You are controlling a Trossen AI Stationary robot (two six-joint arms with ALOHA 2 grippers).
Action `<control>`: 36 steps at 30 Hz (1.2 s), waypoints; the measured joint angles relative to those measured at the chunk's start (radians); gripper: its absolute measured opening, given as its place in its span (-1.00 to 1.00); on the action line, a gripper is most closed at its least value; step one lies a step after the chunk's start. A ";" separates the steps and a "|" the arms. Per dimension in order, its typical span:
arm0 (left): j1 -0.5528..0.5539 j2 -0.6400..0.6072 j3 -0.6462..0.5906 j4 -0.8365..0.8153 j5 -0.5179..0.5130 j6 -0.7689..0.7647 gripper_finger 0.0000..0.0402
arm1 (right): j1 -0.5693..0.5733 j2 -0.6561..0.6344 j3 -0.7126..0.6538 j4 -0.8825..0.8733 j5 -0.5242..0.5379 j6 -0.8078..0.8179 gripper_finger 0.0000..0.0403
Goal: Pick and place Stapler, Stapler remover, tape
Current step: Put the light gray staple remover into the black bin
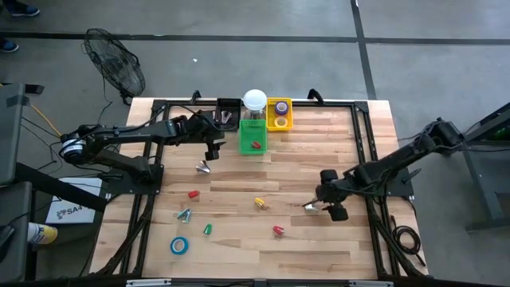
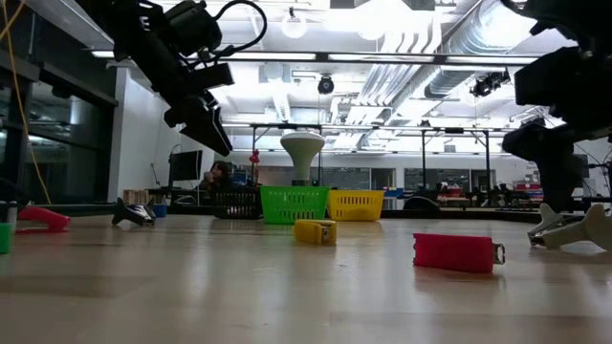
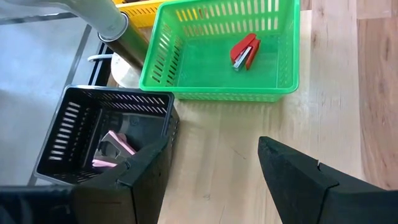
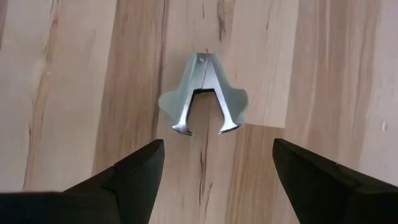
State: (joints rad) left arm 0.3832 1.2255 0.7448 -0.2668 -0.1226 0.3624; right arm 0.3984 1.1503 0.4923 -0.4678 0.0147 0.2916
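A silver stapler remover (image 4: 203, 96) lies flat on the wood, its claws pointing toward my right gripper (image 4: 217, 146). That gripper is open and hovers just short of the remover (image 1: 311, 207) without touching it. My left gripper (image 3: 211, 152) is open and empty, above the table at the far side (image 1: 213, 147), in front of the black basket (image 3: 102, 134) and left of the green basket (image 3: 217, 56). The green basket holds a red stapler (image 3: 245, 51). The black basket holds a pink stapler remover (image 3: 115, 146). A blue tape roll (image 1: 179, 245) lies near the front left. A purple tape roll (image 1: 281, 107) sits in the yellow basket (image 1: 279, 122).
Loose on the table are another silver stapler remover (image 1: 204, 166), a red stapler (image 1: 193, 194), a third remover (image 1: 185, 214), a green stapler (image 1: 207, 229), a yellow stapler (image 1: 260, 203) and a red stapler (image 1: 277, 230). A white round-topped lamp (image 1: 254, 100) stands behind the green basket.
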 joint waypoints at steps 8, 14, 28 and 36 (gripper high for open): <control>0.000 0.000 0.000 0.000 0.008 -0.005 0.18 | 0.031 0.000 -0.031 0.055 0.061 -0.002 0.45; 0.000 0.000 0.000 -0.001 0.009 -0.005 0.18 | 0.032 0.017 -0.043 0.108 0.055 -0.003 0.45; 0.000 0.000 0.000 -0.006 0.010 -0.005 0.18 | 0.063 0.146 -0.044 0.224 0.056 -0.015 0.45; 0.001 0.000 0.000 -0.006 0.010 -0.005 0.18 | 0.063 0.146 -0.044 0.226 0.106 -0.066 0.45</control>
State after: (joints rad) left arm 0.3841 1.2255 0.7448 -0.2726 -0.1131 0.3576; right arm 0.4610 1.2968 0.4480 -0.2415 0.1210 0.2259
